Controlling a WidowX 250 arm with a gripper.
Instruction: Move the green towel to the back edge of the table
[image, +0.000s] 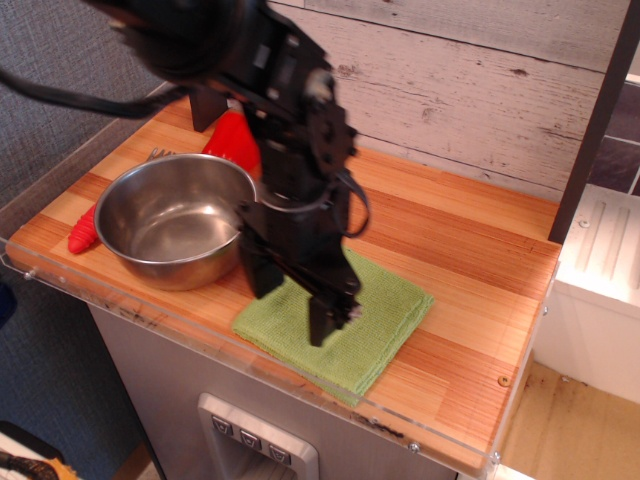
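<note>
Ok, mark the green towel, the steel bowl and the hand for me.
green towel (385, 315): observation.image view, on its bare right half.
steel bowl (165, 225): same view, on its inner floor.
hand (292, 305): same view, midway between its fingertips.

Single black arm enters from the 10 o'clock corner and runs toward the 5 o'clock side of the frame. Wrist is pitched down. Gripper (292, 303) points downward, two fingers spread apart: one finger (258, 272) at the 9 o'clock side, the other finger (325, 318) lower, at the 4 o'clock side. Nothing visible between them. A dark cable loops beside the wrist.
</note>
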